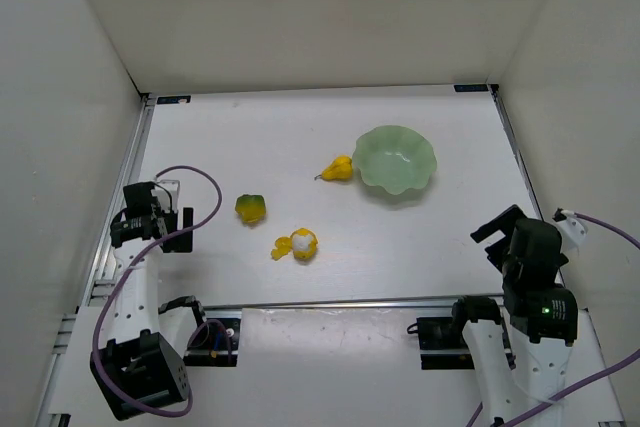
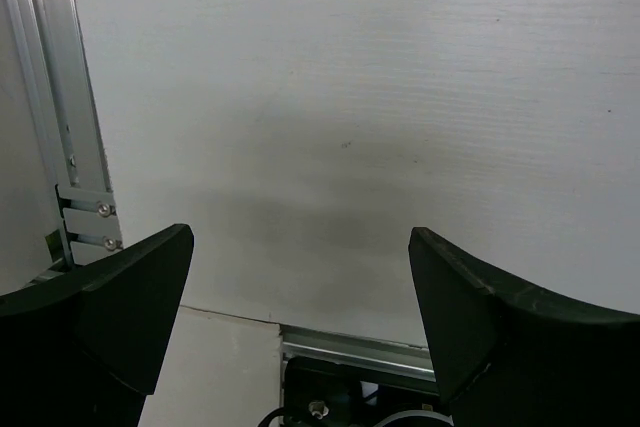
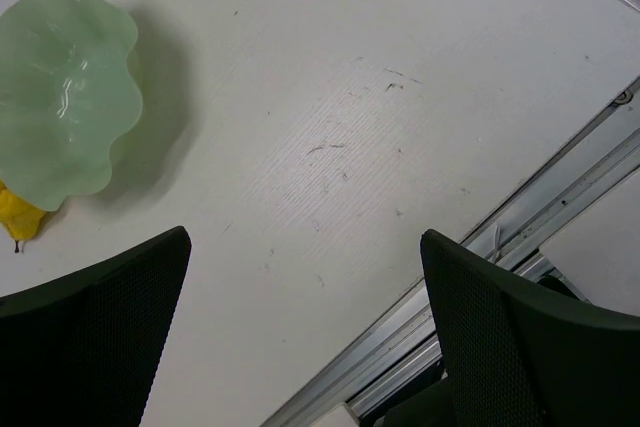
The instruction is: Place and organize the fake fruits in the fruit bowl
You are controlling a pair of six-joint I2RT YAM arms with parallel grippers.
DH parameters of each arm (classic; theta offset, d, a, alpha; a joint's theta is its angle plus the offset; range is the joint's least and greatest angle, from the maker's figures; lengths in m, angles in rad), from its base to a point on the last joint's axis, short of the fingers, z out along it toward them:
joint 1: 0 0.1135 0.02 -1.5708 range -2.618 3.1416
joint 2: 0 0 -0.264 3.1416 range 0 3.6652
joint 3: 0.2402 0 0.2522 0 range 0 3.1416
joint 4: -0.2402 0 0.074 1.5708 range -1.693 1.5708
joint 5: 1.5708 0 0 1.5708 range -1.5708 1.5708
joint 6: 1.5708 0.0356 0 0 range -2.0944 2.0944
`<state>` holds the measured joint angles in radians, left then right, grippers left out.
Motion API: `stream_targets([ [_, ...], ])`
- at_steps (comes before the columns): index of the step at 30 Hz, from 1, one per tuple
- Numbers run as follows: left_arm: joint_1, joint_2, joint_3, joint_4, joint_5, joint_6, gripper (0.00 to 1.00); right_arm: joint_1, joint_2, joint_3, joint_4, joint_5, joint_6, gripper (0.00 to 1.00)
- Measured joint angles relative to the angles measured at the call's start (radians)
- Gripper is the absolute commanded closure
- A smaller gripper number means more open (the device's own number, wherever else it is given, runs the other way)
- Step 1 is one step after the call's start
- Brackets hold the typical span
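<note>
The pale green fruit bowl (image 1: 396,159) with a wavy rim stands empty at the back right; it also shows in the right wrist view (image 3: 62,97). The yellow pear (image 1: 338,169) lies against the bowl's left side, its tip peeking out in the right wrist view (image 3: 18,217). The green-yellow round fruit (image 1: 250,208) and the yellow round fruit with a white patch (image 1: 301,244) lie on the table centre-left. My left gripper (image 1: 160,215) (image 2: 300,277) is open and empty at the left edge. My right gripper (image 1: 497,237) (image 3: 305,287) is open and empty, near the right front.
White walls enclose the table on three sides. Aluminium rails run along the left edge (image 1: 125,207), the right edge (image 1: 520,167) and the front edge (image 1: 340,302). A purple cable (image 1: 195,187) loops by the left arm.
</note>
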<state>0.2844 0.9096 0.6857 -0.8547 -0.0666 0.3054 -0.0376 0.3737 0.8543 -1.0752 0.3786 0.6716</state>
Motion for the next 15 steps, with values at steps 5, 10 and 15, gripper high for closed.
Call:
stream_targets([
  [5,-0.007,0.013,0.052,-0.057,0.065,0.038,0.00,0.000,0.002,-0.001,0.001,-0.008,0.000,0.00],
  [10,-0.221,0.142,0.276,-0.111,0.097,0.055,0.00,0.000,0.026,-0.002,0.002,-0.019,-0.005,0.00],
  [15,-0.555,0.393,0.506,-0.077,0.066,0.038,0.00,0.000,0.071,-0.009,0.007,-0.034,-0.017,0.00],
])
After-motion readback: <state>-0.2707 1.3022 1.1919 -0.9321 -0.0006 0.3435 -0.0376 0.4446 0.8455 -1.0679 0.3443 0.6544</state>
